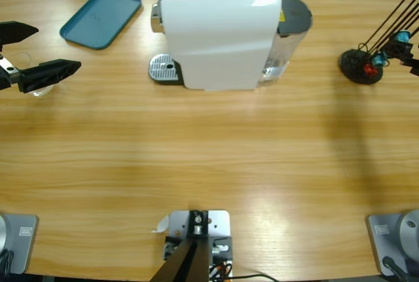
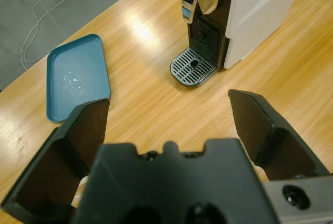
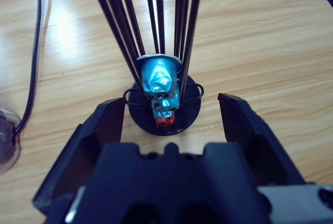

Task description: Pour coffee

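Black left gripper (image 1: 39,52) at left edge, jaws spread, empty; right gripper (image 3: 171,112) likewise parted before blue capsules (image 3: 158,81); white coffee machine (image 1: 219,30) top centre.

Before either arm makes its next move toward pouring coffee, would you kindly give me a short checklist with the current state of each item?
1. Left gripper open and empty: ok, jaws spread wide with nothing between them.
2. Right gripper open and lined up with the capsule holder: ok, the blue capsule sits straight ahead between the jaws.
3. Drip grate of the coffee machine free: ok, but no cup stands on it.
4. Glass at the table's left edge ready for grasping: cannot tell, the jaw mostly hides it.
5. Coffee present anywhere: cannot tell, none visible.
6. Blue tray clear of the arms: ok.
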Motion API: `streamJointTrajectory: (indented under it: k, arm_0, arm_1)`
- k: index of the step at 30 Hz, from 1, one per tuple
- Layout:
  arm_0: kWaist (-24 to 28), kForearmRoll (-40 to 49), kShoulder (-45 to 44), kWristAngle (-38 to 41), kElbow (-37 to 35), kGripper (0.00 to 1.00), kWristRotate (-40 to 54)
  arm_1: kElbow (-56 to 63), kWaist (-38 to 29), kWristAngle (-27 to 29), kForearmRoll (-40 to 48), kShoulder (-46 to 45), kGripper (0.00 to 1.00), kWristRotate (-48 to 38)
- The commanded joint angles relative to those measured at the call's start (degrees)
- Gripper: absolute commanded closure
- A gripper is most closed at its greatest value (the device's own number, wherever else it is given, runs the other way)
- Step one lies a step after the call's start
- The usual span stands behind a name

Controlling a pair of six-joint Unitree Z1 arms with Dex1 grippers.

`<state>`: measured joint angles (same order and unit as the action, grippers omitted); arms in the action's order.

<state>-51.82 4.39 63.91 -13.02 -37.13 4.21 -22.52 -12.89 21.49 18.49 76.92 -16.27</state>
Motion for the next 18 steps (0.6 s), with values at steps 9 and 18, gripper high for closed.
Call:
streamJointTrajectory:
  k: [9,18]
  arm_0:
    - [0.2,-1.6,2.4,0.9,1.0,0.0,-0.9]
    - [0.2,-2.7,3.7,1.2,0.3,0.0,-1.0]
  arm_1:
    - [1.6,1.8,-1.2,2.6,1.7,0.397,0.5]
    - [1.6,1.8,-1.5,3.4,3.0,0.483,0.4]
